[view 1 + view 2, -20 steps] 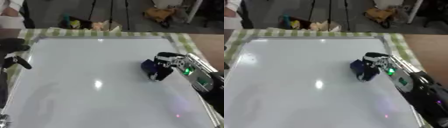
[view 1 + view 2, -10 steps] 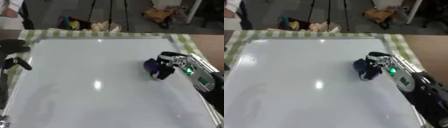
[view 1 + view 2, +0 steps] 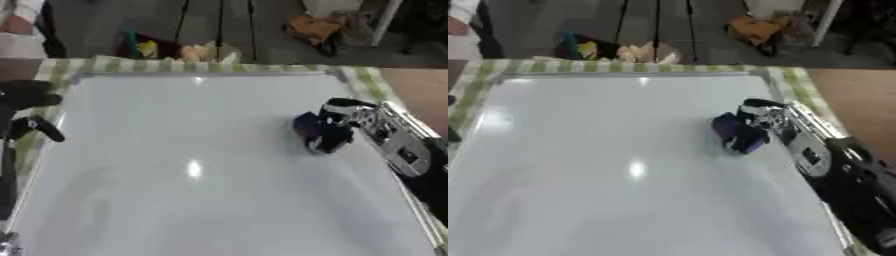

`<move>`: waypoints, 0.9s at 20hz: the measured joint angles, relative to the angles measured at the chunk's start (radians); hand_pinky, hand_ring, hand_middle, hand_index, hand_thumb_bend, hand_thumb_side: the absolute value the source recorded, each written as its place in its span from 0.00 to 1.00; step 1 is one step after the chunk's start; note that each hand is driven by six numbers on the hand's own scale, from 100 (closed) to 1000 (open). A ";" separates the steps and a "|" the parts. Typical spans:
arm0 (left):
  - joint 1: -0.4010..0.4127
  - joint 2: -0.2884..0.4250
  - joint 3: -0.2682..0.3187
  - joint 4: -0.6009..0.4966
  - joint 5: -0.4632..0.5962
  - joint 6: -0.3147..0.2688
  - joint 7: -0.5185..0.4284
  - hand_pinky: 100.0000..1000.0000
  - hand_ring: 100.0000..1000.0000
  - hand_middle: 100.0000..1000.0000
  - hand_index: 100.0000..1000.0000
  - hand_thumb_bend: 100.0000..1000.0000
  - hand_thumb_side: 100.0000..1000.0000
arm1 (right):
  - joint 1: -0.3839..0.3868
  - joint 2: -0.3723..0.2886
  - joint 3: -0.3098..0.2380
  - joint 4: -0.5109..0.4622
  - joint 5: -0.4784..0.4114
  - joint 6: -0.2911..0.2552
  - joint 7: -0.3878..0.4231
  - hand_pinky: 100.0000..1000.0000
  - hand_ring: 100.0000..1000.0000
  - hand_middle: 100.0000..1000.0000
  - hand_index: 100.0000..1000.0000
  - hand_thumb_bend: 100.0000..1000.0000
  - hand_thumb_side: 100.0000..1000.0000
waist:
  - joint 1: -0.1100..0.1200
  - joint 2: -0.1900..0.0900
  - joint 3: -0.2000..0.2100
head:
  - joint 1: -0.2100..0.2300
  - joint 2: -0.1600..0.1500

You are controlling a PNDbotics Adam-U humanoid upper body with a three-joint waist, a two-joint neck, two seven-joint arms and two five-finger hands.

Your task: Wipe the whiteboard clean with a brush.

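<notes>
Left eye view: the brush (image 3: 315,131), a dark blue block, is seen pressed onto the right half of the whiteboard (image 3: 192,165), somewhat above its middle height and near the right frame. It is gripped by the right hand (image 3: 343,125), whose dark fingers are curled round it from the right and from above; the silver and black forearm is led off toward the lower right corner of the view. The brush is in contact with the board under the hand.

The whiteboard is laid flat and fills most of the view. Its face appears pale and glossy, a bright spot of reflected light is shown left of centre, and a faint greyish smear can be made out toward the lower left. No clear writing can be made out on it. A thin metal frame is run along its edges.

The left hand (image 3: 26,107) is shown at the left edge of the board, by its upper left part; its fingers are spread apart.

Under the board a green and white checked cloth (image 3: 114,65) is spread over the surface, seen as a strip along the far edge and down both sides.

Beyond the surface a dark floor is seen, with thin black tripod legs (image 3: 623,22), a heap of coloured things (image 3: 610,50) just behind the far edge, and an orange-brown object (image 3: 756,31) farther right.
</notes>
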 measured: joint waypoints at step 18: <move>0.002 0.000 0.000 0.000 -0.006 -0.001 -0.005 0.33 0.66 0.65 0.62 0.00 0.93 | -0.055 0.017 -0.025 0.076 0.046 0.011 0.023 0.13 0.33 0.11 0.00 0.00 0.10 | 0.001 0.002 0.001 | 0.004 0.000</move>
